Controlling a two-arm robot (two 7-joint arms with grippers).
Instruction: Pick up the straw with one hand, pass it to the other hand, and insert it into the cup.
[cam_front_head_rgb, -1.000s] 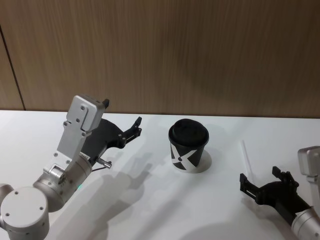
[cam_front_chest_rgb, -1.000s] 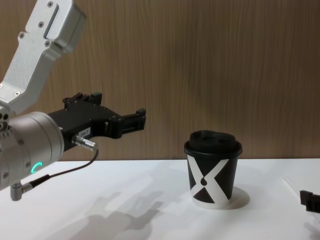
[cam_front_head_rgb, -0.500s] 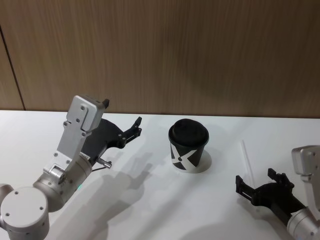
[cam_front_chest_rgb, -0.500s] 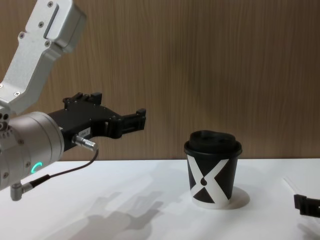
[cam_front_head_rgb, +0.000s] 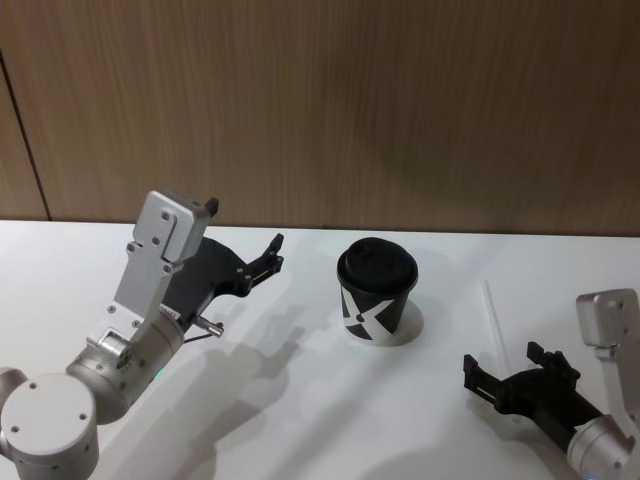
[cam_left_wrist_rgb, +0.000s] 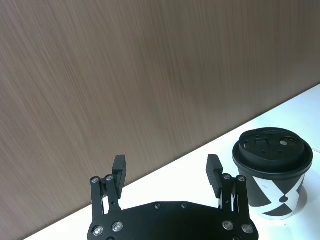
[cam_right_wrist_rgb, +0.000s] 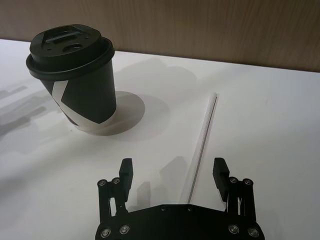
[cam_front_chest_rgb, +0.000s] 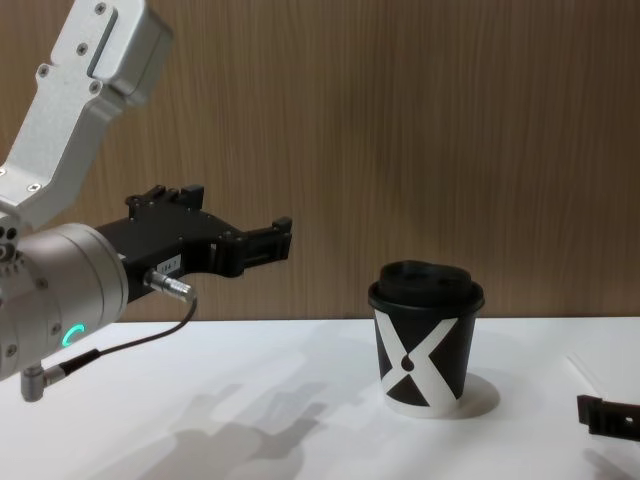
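The white straw (cam_front_head_rgb: 492, 315) lies flat on the table to the right of the cup (cam_front_head_rgb: 376, 290), a black paper cup with a white X mark and a black domed lid. My right gripper (cam_front_head_rgb: 503, 360) is low over the straw's near end and open. In the right wrist view the straw (cam_right_wrist_rgb: 204, 135) runs between its spread fingers (cam_right_wrist_rgb: 126, 171), nearer one of them, with the cup (cam_right_wrist_rgb: 75, 80) farther off. My left gripper (cam_front_head_rgb: 270, 255) hangs open in the air left of the cup. The cup (cam_left_wrist_rgb: 272, 172) is beyond and beside the left gripper (cam_left_wrist_rgb: 166, 167), which holds nothing.
The white table (cam_front_head_rgb: 300, 400) ends at a brown wood-panel wall (cam_front_head_rgb: 400, 100) just behind the cup. In the chest view the cup (cam_front_chest_rgb: 425, 340) stands mid-table, my left gripper (cam_front_chest_rgb: 275, 242) is raised to its left, and my right gripper (cam_front_chest_rgb: 605, 415) is low at the right edge.
My right gripper has shifted left and a little back toward me near the straw's near end, staying open. The left arm, the cup and the straw have not moved.
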